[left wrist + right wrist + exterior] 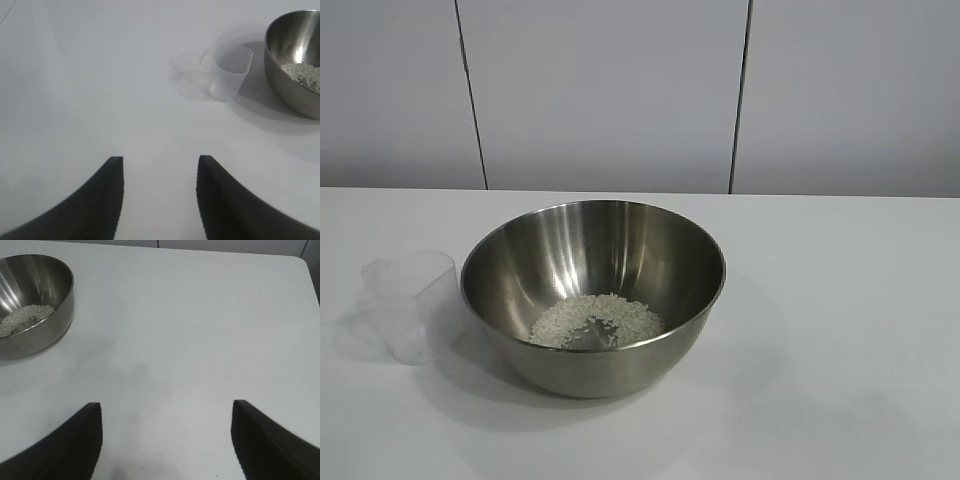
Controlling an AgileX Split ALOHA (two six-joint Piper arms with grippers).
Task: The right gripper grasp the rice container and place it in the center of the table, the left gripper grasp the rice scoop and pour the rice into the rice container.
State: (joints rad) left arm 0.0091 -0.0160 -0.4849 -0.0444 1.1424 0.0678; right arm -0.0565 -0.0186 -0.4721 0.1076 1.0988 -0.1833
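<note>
Bright, even light falls from overhead. The rice container (593, 296) throws a soft shadow onto the table (840, 330) around its base, and pale streaks of glare run down its inner wall. The rice scoop (412, 303) looks hazy, its edges faint.

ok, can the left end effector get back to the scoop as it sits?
Probably yes. The left end effector is open and empty; bare table lies between it and the upright rice scoop, which stands beside the rice container.

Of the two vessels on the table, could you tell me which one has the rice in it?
The rice container, the large shiny steel bowl, holds the rice as a pale heap at its bottom. The rice scoop beside it, a small clear plastic cup, looks empty.
</note>
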